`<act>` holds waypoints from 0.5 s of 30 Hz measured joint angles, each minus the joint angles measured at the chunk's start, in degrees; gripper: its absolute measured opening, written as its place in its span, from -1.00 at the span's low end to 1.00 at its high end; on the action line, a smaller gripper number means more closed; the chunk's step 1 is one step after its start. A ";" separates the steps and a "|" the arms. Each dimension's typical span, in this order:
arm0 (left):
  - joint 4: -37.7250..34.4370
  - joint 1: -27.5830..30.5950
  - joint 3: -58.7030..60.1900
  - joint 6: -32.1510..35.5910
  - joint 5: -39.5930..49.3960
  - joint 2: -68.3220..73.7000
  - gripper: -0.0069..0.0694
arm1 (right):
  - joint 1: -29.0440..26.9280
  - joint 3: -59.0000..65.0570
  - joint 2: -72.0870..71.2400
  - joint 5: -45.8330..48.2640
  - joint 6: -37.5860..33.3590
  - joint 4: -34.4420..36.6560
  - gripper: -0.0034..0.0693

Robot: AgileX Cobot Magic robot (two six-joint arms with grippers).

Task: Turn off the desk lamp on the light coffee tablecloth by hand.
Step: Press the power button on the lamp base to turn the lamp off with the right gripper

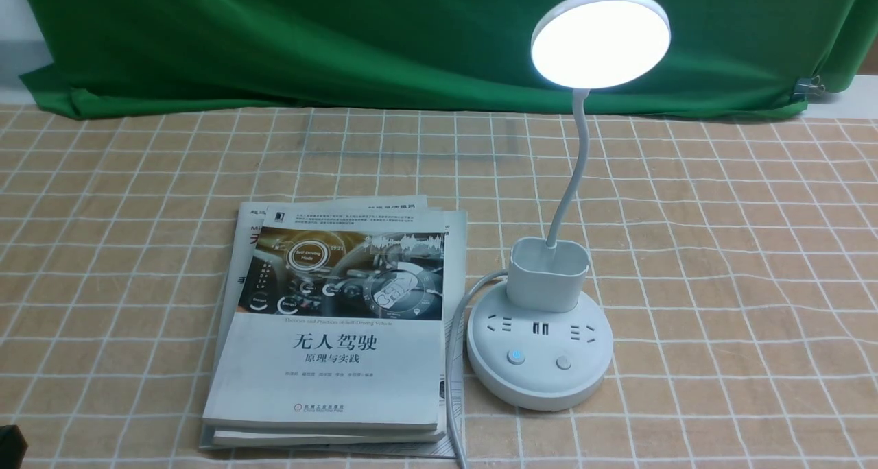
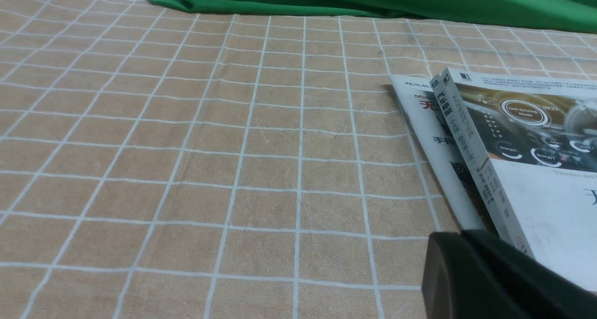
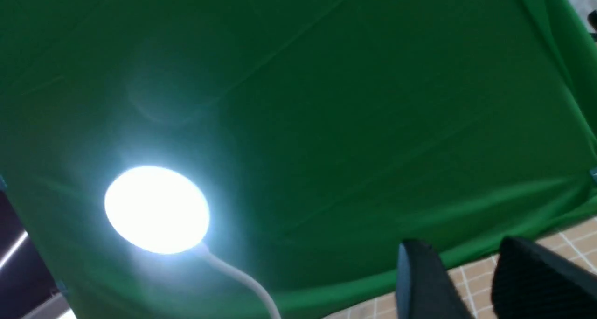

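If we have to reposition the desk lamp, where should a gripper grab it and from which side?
On the desk lamp, pinch a wall of the cup holder from above: it is upright, open-topped and sits on the base. The neck is thin and would likely flex; the round base looks too wide. Approach from the right; books and cable crowd the left.

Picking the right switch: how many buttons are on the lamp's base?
2, on the lamp base front: a blue-lit button at left, a plain button at right. Its back is hidden.
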 joint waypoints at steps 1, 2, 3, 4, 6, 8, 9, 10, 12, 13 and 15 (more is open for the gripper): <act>0.00 0.00 0.00 0.00 0.00 0.00 -0.81 | 0.00 0.00 0.00 0.00 0.20 0.00 -0.26; 0.00 0.00 0.00 0.00 0.00 0.00 -0.81 | 0.00 0.00 0.00 0.54 1.38 0.12 -0.28; 0.00 0.00 0.00 0.00 0.00 0.00 -0.81 | 0.00 -0.08 0.14 1.28 1.51 0.18 -0.30; 0.00 0.00 0.00 0.00 0.00 0.00 -0.81 | 0.00 -0.59 0.59 3.91 1.63 0.27 -0.34; 0.00 0.00 0.00 0.00 0.00 0.00 -0.81 | 0.07 -4.89 4.27 12.82 0.31 0.39 -0.47; 0.00 0.00 0.00 0.00 0.00 0.00 -0.81 | 0.58 -11.54 9.09 21.11 -3.05 0.49 -0.60; 0.00 0.00 0.00 0.00 0.00 0.00 -0.81 | 0.89 -15.41 12.46 26.08 -5.53 0.49 -0.66; 0.00 0.00 0.00 0.00 0.00 0.00 -0.81 | 1.10 -19.46 16.16 31.38 -8.11 0.49 -0.70; 0.00 0.00 0.00 0.00 0.00 0.00 -0.81 | 1.17 -25.13 21.72 39.28 -11.66 0.49 -0.73; 0.00 0.00 0.00 0.00 0.00 0.00 -0.81 | 1.17 -29.00 25.86 45.07 -13.46 0.49 -0.75; 0.00 0.00 0.00 0.00 0.00 0.00 -0.81 | 1.17 -35.12 33.43 55.87 -15.83 0.44 -0.75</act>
